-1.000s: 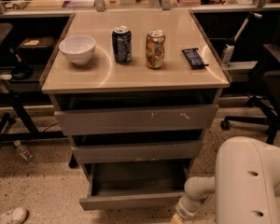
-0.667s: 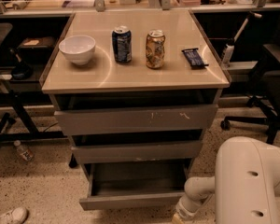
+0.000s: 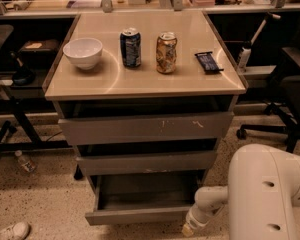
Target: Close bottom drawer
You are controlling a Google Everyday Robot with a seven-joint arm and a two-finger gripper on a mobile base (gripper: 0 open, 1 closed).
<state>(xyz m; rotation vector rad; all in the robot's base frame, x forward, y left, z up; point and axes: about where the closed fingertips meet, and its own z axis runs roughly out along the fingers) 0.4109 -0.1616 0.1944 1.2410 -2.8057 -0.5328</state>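
The bottom drawer (image 3: 140, 215) is the lowest of three grey-brown drawers in the cabinet. It stands pulled out, and its empty inside shows from above. The plain middle drawer (image 3: 145, 162) and the scratched top drawer (image 3: 145, 128) sit above it, each slightly out. My gripper (image 3: 189, 228) is at the end of the white arm (image 3: 262, 194), low at the bottom edge of the camera view. It is just in front of the right part of the bottom drawer's front, near the floor.
On the cabinet top (image 3: 200, 84) stand a white bowl (image 3: 83, 52), a blue can (image 3: 130, 47), a gold can (image 3: 166, 52) and a dark snack bar (image 3: 208, 62). A black office chair (image 3: 290, 84) is at the right. A bottle (image 3: 24, 161) and a shoe (image 3: 10, 231) lie on the floor at the left.
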